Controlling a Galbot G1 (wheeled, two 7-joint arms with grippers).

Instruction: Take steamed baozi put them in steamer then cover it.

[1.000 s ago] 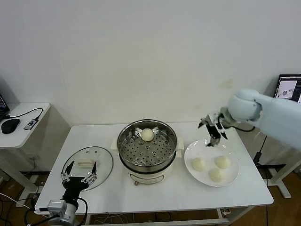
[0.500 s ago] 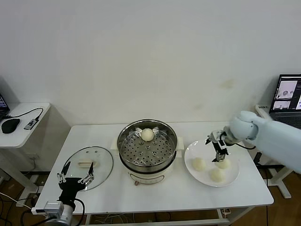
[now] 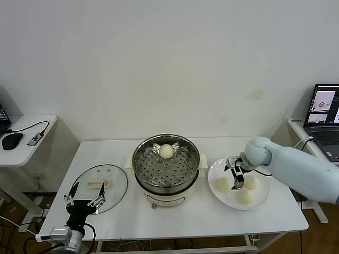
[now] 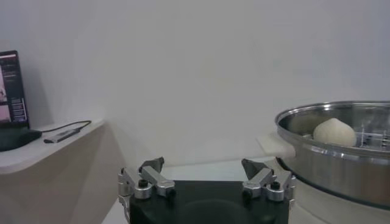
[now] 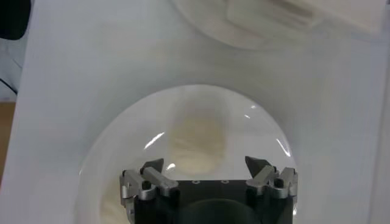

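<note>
Right gripper (image 3: 237, 179), fingers wide, low over the plate (image 3: 259, 201) among three steamed baozi (image 3: 223, 183). Left gripper (image 3: 83, 198), fingers wide, parked at the cover's (image 3: 114, 180) 6 o'clock.

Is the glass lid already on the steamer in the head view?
No, the cover lies flat on the table left of the open steamer, which holds one baozi.

baozi (image 3: 166, 151): cream-white, plain and smooth, four in all
steamer (image 3: 166, 165): shiny silver steel, floor patterned with rows of small holes, on a cream-white base
cover (image 3: 99, 187): clear glass, silver metal rim, cream handle
plate (image 3: 238, 184): plain white
table (image 3: 185, 218): white, unpatterned
right gripper (image 3: 237, 173): black body, silver-grey fingers
left gripper (image 3: 83, 198): black body, silver-grey fingers
right arm (image 3: 296, 169): pale grey-white shell
wall (image 3: 169, 63): off-white, faintly marked
</note>
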